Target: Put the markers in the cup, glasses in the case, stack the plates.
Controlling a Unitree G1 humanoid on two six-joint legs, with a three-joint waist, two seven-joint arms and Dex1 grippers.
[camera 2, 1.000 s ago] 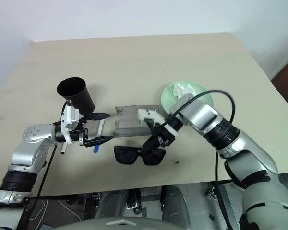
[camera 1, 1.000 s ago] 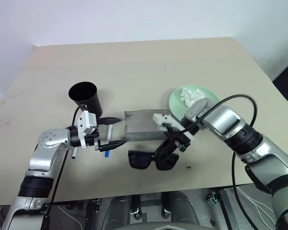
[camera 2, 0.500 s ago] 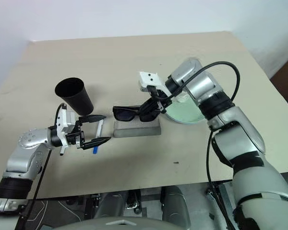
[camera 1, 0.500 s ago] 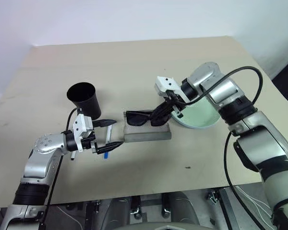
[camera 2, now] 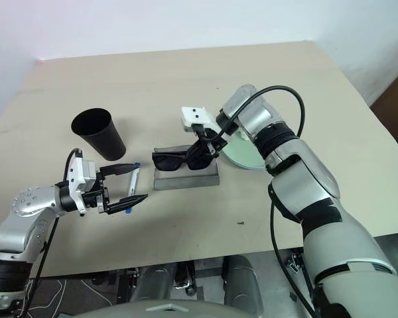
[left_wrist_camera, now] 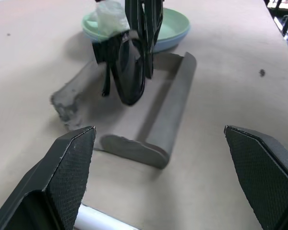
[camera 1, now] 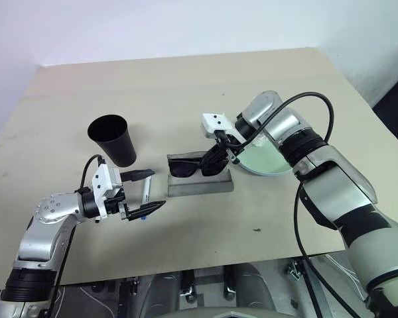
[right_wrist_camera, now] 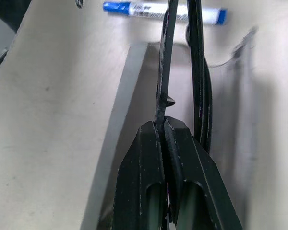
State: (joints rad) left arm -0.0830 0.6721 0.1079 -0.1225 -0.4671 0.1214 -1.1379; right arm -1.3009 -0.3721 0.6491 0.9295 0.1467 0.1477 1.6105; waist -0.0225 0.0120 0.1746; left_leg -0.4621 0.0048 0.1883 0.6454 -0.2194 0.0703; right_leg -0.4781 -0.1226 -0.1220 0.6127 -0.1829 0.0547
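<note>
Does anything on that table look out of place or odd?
A crumpled tissue lies in the green plate, which looks like stray litter. The sunglasses hang above the open case, pinched in the right pincer, not yet laid in. Nothing looks spilled or broken.

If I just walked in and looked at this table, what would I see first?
You'd see the right gripper pinching black sunglasses by one arm, dangling them over the open grey case in the middle of the table. On the left, the left gripper hangs wide open over a blue-capped marker, with a black cup standing behind it.
</note>
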